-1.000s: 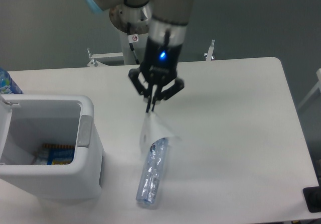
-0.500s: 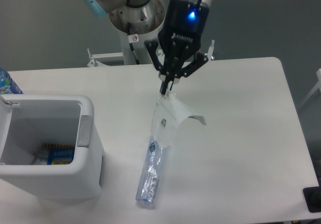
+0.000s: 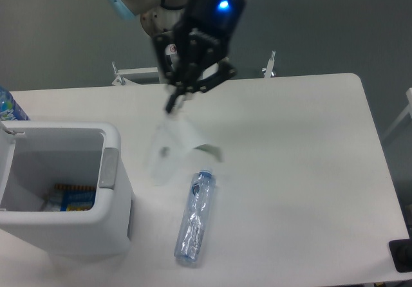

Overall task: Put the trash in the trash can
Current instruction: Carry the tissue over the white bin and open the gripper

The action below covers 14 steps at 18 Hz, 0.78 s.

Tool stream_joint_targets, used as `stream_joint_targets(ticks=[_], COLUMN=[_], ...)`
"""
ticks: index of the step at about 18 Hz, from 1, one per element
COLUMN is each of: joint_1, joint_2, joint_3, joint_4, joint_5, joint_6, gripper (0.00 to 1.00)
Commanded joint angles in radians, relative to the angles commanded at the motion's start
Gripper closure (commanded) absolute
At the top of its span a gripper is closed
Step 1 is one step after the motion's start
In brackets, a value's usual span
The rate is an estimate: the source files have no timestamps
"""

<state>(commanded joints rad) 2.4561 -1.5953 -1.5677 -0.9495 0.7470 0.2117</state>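
Swung toward the trash can [image 3: 112,147] since half a second ago, the gripper [image 3: 172,105] pinches the plastic bag [image 3: 168,147], which hangs just below it, between bin and bottle [image 3: 195,215]. That bottle lies on the white table [image 3: 302,171], beside the bin. Grey wall behind.

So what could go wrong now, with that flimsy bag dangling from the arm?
The pincer pinches only the top edge of the white bag, so it might slip free before reaching the trash can. The bag hangs loose and could catch on the thick rim rather than dropping inside. It hangs well above the bottle lying on the table and shouldn't nudge it.
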Motion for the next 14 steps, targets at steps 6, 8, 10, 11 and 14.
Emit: stream_joint_targets(ticks=[6,8,10,11,14], joint_1=[-0.089,-0.11,-0.152,-0.167,-0.186], joint_2=[-0.017,-0.018,-0.031,-0.034,-0.045], joint_3=[-0.009,-0.028,-0.046,-0.052,-0.057], joint_4=[0.005,0.006,0.008,0.008,0.008], joint_5=[0.021,0.047,0.083,0.104,0.136], joint_6=[0.008,0.012,0.038,0.057,0.09], gripper=[0.96,0.96,0.96,0.95,0.93])
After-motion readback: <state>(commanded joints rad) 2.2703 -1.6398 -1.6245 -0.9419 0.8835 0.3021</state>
